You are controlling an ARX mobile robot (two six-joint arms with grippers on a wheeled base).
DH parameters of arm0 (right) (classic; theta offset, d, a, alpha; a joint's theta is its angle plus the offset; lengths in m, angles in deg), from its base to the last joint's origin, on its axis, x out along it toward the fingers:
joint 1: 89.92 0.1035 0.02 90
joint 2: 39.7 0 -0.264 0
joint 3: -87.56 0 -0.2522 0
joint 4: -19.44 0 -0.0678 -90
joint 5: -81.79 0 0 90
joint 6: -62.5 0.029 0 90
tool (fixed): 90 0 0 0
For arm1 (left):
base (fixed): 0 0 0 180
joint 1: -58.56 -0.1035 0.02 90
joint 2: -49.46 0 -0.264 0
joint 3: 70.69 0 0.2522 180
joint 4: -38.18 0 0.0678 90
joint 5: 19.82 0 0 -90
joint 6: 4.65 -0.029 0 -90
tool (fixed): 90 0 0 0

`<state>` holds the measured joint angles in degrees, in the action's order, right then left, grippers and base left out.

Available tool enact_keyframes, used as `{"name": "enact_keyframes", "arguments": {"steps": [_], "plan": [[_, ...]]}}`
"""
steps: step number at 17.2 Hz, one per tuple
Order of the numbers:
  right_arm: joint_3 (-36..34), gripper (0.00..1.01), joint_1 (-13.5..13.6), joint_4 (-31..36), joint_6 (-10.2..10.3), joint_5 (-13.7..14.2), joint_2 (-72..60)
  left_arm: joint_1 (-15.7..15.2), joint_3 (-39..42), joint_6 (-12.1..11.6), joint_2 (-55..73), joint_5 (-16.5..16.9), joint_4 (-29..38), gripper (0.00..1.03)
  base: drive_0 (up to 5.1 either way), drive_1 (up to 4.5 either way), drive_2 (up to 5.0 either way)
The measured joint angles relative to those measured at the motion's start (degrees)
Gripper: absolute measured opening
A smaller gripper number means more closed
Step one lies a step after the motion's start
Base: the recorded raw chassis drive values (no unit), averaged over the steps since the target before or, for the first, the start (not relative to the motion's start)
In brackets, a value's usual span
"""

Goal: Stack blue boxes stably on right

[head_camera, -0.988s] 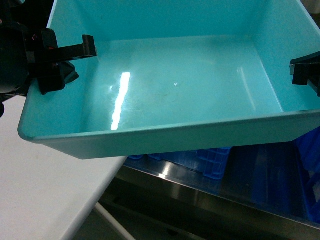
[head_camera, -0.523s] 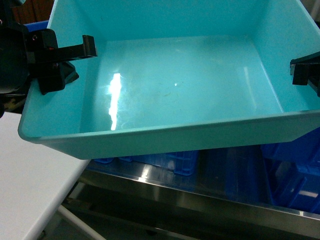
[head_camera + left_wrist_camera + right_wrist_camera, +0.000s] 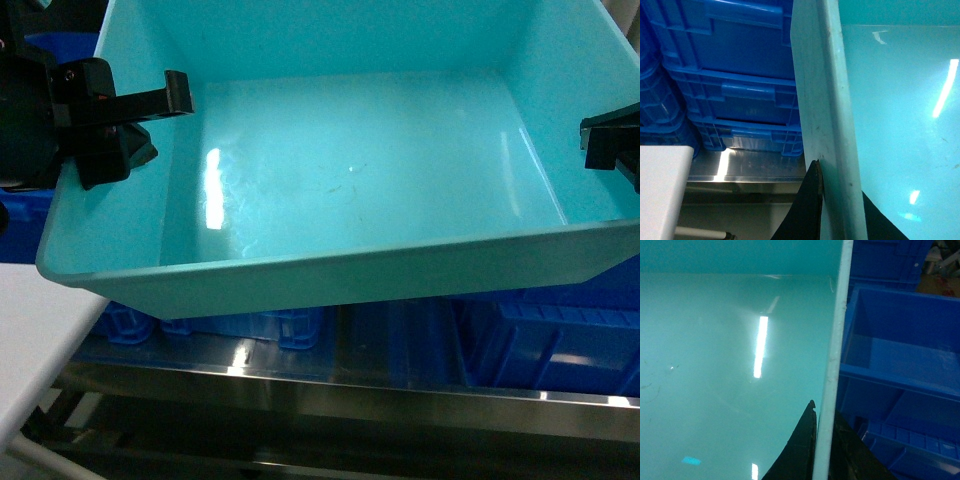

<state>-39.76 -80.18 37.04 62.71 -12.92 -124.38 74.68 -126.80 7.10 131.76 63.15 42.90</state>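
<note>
While both arms are carrying the light turquoise tub (image 3: 350,170) in the air, I am judging the task as roughly midway: the tub is lifted and travelling, but it is not yet seated on anything. My left gripper (image 3: 150,120) is clamped on the tub's left wall, one finger inside and one outside, as the left wrist view confirms at the rim (image 3: 832,150). My right gripper (image 3: 610,145) is pinching the right wall in the same fashion, with the dark fingers (image 3: 805,450) straddling the thin edge.

The tub is hanging over a steel shelf (image 3: 400,395), beside the ribbed dark blue crates (image 3: 735,85) stacked at the far left. In the right wrist view a smooth dark blue tub (image 3: 900,350) is sitting open-side up just beside and below the turquoise wall, so I am taking that as the target. What is left, I think, is shifting right, lining up the walls and lowering it in.

The tub is facing mouth up, floor roughly level, perhaps dipping slightly towards me. Its long axis is running left to right between my two grippers, with the short sides in the grips.
</note>
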Motion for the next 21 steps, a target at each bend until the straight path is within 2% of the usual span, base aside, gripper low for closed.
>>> {"name": "enact_keyframes", "arguments": {"steps": [4, 21], "plan": [[-0.1, 0.07, 0.0, -0.1, 0.0, 0.0, 0.0, 0.2, 0.0, -0.1, 0.0, -0.1, 0.0, 0.05, -0.6, -0.55, -0.6], [-0.1, 0.07, 0.0, 0.0, 0.0, 0.0, 0.0, 0.0, 0.1, -0.2, -0.3, 0.0, 0.0, 0.05, 4.4, -2.29, -2.3]]}}
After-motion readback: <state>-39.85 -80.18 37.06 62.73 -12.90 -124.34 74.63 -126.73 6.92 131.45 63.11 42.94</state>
